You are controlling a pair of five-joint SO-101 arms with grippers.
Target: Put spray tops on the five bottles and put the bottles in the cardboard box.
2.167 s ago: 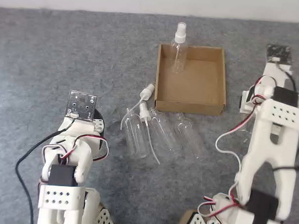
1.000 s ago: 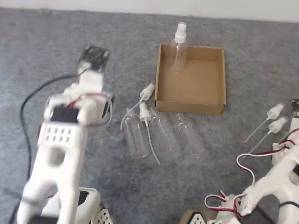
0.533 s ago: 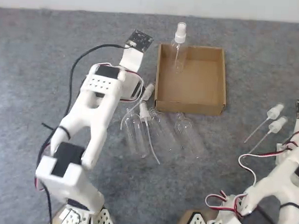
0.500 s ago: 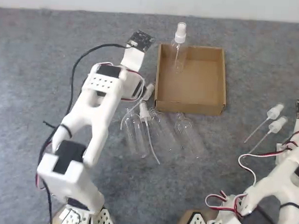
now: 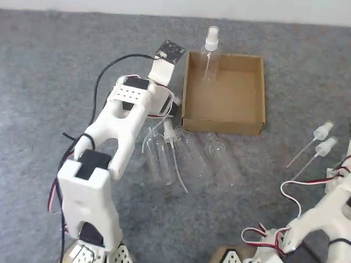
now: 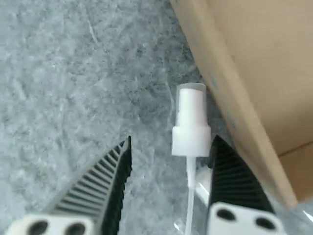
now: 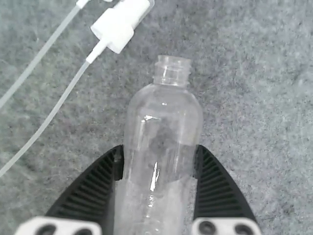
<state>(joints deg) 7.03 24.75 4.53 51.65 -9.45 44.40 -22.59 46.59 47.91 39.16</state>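
Cardboard box (image 5: 222, 126) holding one capped bottle (image 5: 209, 63), left pincer (image 6: 171, 142) open astride spray top (image 6: 190, 122), right pincer (image 7: 159, 149) gripping uncapped bottle (image 7: 164, 122)

1. In the left wrist view, the spray top (image 6: 191, 122) trails a thin tube that runs out past the view's edge, so its end is cut off.
2. The cardboard box (image 6: 230, 83) shows one edge and a brown face; the rest is out of frame.
3. The left gripper (image 6: 171, 142) has the bases of its jaws cut off.
4. In the right wrist view, the open-necked bottle (image 7: 161, 142) loses its lower body at the edge, between the jaws of the right gripper (image 7: 159, 149).
5. The loose spray tops (image 7: 120, 22) by its neck are clipped, one almost wholly.
6. In the high view, the left arm (image 5: 114, 140) covers most of the spray top at the box corner.
7. The lying bottles (image 5: 189, 158) on the desk (image 5: 50, 73) are side by side, their clear outlines faint.
8. The right arm (image 5: 329, 220) is cut off at the corner.
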